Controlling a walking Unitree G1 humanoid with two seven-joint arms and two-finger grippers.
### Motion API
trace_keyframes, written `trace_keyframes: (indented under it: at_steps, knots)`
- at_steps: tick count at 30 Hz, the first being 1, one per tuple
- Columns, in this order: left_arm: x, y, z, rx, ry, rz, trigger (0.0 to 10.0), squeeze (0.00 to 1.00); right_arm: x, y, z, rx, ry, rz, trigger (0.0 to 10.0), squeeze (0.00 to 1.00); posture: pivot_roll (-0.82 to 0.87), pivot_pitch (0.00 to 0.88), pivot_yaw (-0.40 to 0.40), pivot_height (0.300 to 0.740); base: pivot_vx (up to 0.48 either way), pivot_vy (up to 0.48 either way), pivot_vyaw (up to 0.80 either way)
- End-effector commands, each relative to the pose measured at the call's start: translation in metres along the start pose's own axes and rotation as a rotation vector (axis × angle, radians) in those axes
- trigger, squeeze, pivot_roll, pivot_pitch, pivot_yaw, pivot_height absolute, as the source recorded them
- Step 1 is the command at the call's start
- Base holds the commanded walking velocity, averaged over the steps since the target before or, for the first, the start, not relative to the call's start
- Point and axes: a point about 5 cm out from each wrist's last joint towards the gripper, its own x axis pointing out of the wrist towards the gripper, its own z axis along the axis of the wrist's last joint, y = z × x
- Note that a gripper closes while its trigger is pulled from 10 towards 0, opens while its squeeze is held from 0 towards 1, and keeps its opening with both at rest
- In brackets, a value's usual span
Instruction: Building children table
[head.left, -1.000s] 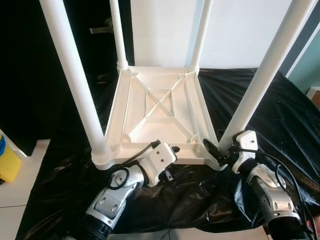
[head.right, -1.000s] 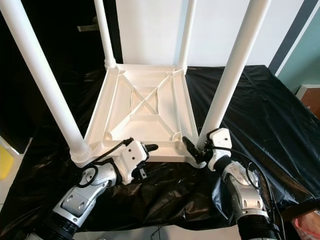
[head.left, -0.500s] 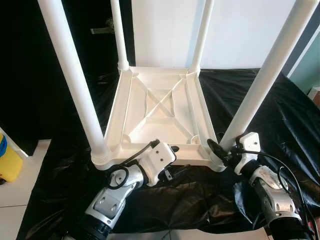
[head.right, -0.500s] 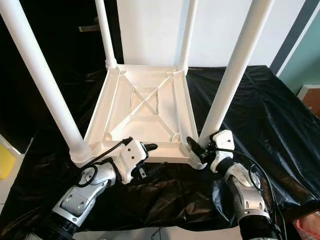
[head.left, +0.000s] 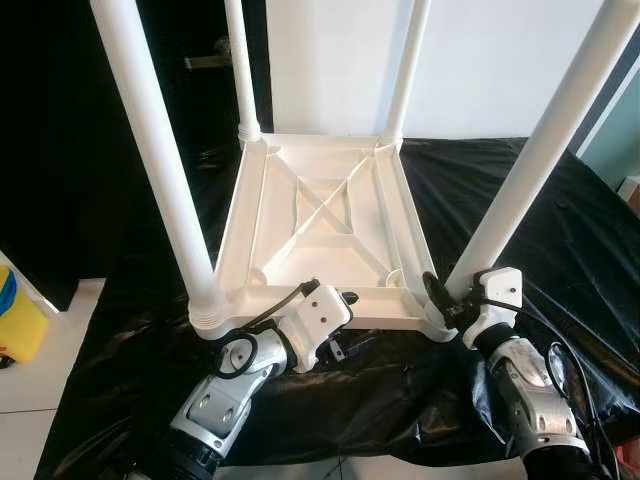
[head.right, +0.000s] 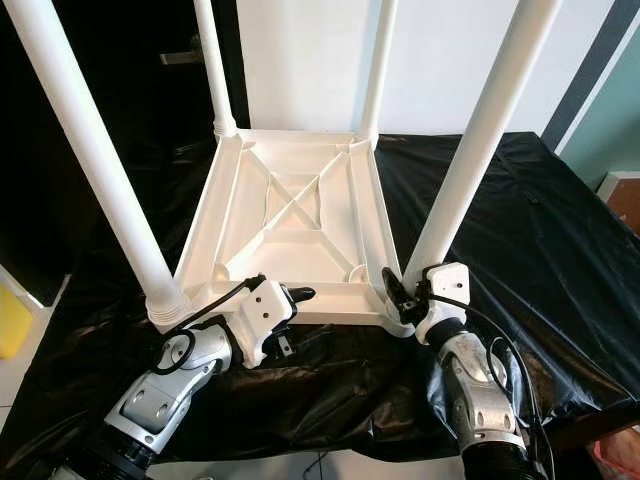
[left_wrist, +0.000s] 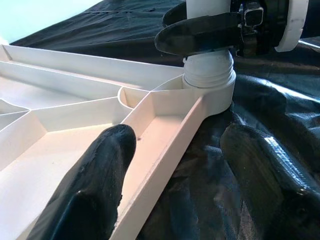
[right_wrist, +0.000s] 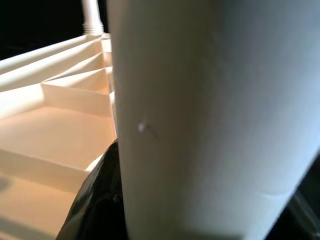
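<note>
On the black-sheeted bench the inverted children's table stands legs-up; left gripper jaws wide astride its rim, right gripper clamping the near-right leg, which could loosen if twisted askew.

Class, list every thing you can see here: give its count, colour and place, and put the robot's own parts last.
Tabletop: one, white, upside down on the sheet, ribbed underside up.
Legs: four, white, standing up from the tabletop's corners.
Sheet: one, black plastic, spread under the tabletop.
Container: one, yellow, on the floor at the robot's far left.
Door handle: one, metal, on the dark door behind.
Wall: white, behind the tabletop.
Left gripper: one, black fingers apart either side of the tabletop's near rim.
Right gripper: one, black fingers around the base of the near right leg.
Arms: two, silver, at the near edge.
</note>
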Motion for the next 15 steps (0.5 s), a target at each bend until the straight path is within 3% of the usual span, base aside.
trace_keyframes:
  at_steps: [1,13,15]
  knots:
    - [0.000,-0.002,0.002,0.004,0.001,-0.010,10.0,0.00,-0.006,-0.003,-0.005,0.008,0.029,-0.084,10.0,0.00,-0.01,0.000,-0.024,0.740,0.000,0.000,0.00]
    - [0.001,-0.003,0.001,-0.001,-0.001,-0.002,10.0,0.00,-0.009,0.023,-0.007,0.043,0.045,-0.401,10.0,0.00,0.00,0.000,-0.051,0.740,0.000,0.000,0.00]
    - [0.002,-0.005,0.001,-0.004,-0.004,0.002,10.0,0.00,-0.007,0.038,-0.009,0.087,0.066,-0.428,10.0,0.00,0.00,0.000,-0.058,0.740,0.000,0.000,0.00]
